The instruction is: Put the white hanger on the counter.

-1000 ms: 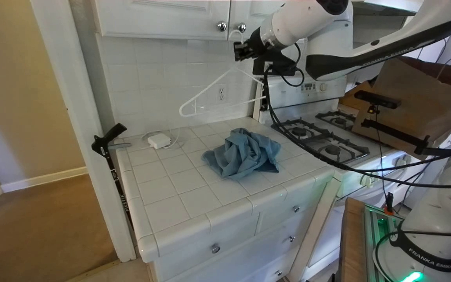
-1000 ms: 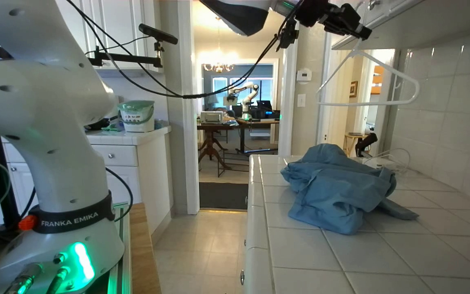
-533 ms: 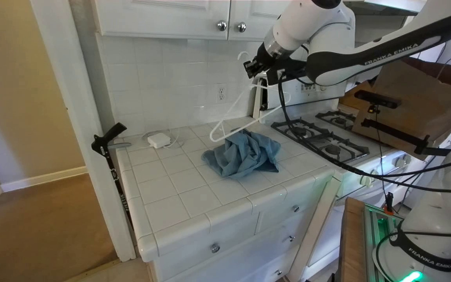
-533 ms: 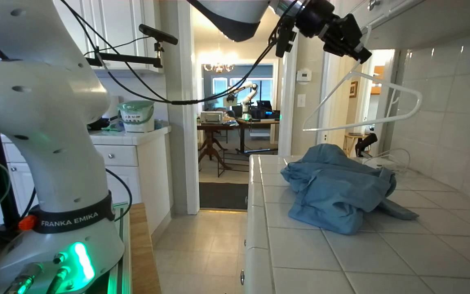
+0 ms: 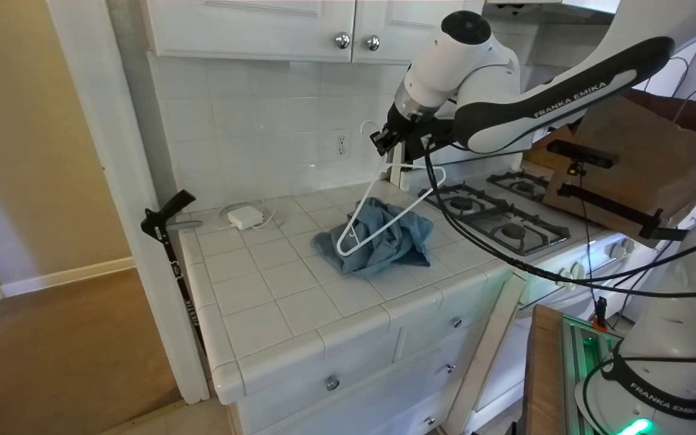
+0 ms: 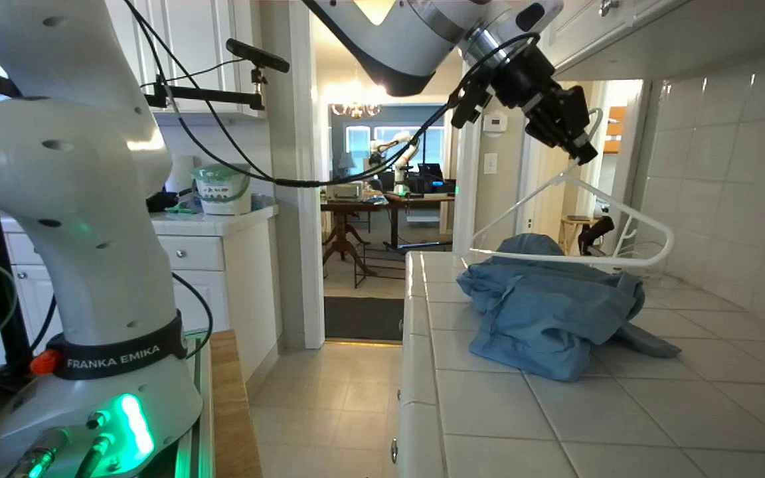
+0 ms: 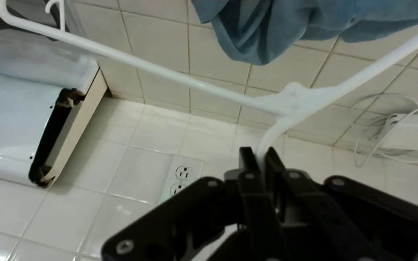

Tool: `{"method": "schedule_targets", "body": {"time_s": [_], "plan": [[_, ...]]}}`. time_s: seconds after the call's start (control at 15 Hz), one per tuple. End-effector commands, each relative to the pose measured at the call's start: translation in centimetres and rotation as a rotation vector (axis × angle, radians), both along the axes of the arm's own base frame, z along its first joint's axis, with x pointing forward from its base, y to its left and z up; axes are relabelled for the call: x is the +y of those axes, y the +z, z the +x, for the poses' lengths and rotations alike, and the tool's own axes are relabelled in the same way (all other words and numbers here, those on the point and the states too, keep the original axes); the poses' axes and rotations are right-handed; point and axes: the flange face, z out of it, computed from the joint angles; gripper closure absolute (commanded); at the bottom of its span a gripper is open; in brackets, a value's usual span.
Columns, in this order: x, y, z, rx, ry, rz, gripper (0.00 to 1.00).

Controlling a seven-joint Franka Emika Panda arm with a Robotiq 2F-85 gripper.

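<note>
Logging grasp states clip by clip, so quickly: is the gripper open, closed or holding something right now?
Gripper: closed, with the white hanger held between its jaws.

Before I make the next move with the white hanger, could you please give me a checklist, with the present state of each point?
1. Grip: ok; in the wrist view the gripper is shut on the white hanger.
2. Hanger laid on the counter: not ok; it is held tilted, not yet laid down.
3. Clearance from the blue cloth: cannot tell; they overlap in both exterior views.
4. Clearance from the gas stove: cannot tell; a hanger corner overlaps it in an exterior view.
5. Clearance from the white box: ok; a gap shows in an exterior view.
</note>
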Motion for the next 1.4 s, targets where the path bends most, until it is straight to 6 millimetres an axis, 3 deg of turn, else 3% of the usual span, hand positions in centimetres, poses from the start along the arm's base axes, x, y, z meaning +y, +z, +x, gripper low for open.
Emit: {"method": "schedule_targets", "body": {"time_s": [0.0,0.73,1.2,1.27,1.33], "plan": [[0.1,-1.8,0.9,0.071,0.020,0.045,0.98],[-1.8,-7.6,1.3,0.170,-0.041,0.071,0.98],[-3.5,-9.9,1.6,0.165,-0.126,0.100,0.96],[-3.7,-10.0,1.7,0.161,-0.135,0.101,0.66],[-3.9,-10.0,1.8,0.153,-0.144,0.102,0.65]]}}
